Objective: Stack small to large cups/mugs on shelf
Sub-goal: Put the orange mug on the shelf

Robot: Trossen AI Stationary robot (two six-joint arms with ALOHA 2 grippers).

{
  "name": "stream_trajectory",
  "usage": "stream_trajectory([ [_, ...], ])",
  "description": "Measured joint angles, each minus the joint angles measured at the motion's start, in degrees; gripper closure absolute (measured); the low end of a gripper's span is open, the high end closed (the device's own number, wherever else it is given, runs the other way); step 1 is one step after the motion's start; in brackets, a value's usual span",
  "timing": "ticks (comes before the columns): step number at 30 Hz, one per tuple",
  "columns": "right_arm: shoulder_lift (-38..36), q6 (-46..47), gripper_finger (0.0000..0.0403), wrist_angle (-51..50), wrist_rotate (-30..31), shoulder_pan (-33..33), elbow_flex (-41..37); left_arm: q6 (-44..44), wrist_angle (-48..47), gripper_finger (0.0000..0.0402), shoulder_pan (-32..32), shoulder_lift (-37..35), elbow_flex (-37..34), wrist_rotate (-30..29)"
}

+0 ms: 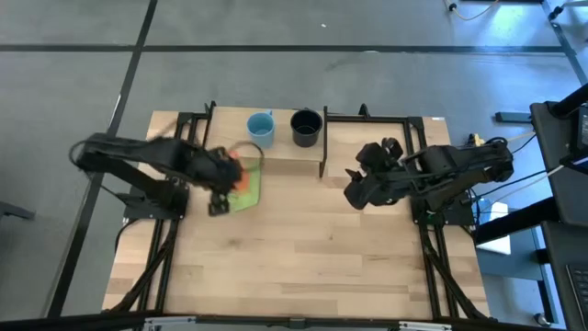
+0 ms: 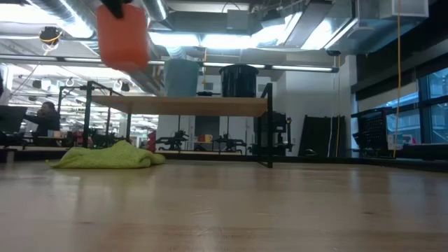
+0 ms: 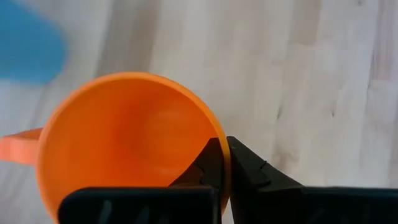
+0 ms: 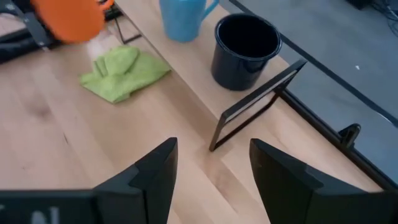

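My left gripper [image 1: 228,176] is shut on the small orange mug [image 2: 122,35]. It holds the mug high above the green cloth [image 2: 108,155], off the left end of the shelf [image 2: 182,105]. The light blue mug [image 1: 261,126] and the dark navy mug [image 1: 306,127] stand upright side by side on the shelf board. They also show in the right wrist view: the light blue mug [image 4: 183,18] and the navy mug [image 4: 245,46]. My right gripper [image 4: 211,168] is open and waits to the right of the shelf, touching nothing. My left gripper [image 3: 222,146] pinches the orange mug's rim wall [image 3: 221,134] on the side opposite the handle [image 3: 18,149]. One finger [image 3: 205,165] is inside the mug and one finger [image 3: 252,171] is outside. The fingers come from above, pointing down. The mug is upright and lifted clear, higher than the shelf board.
The green cloth [image 1: 246,193] lies crumpled on the tabletop under the held mug. The shelf's black leg frame [image 4: 255,112] stands at its right end. Bare wooden tabletop [image 1: 312,257] stretches toward the near edge.
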Motion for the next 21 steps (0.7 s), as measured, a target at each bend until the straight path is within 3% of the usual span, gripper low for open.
stream_trajectory([
  [8, -2.21, 0.33, 0.0201, 0.36, 0.85, 0.49, 0.02, 8.36, -6.36, 0.0400, 13.29, -6.91, -1.24, 1.63],
  [17, -1.86, 3.41, 0.0201, 0.47, 0.82, 0.01, 0.02, 23.95, -5.33, 0.0400, 31.10, -4.29, -1.24, 5.11],
  [21, -1.86, 5.03, 0.0201, 0.47, 0.82, 0.01, 0.02, 29.31, -2.26, 0.0400, 36.90, -2.80, -1.24, 10.07],
])
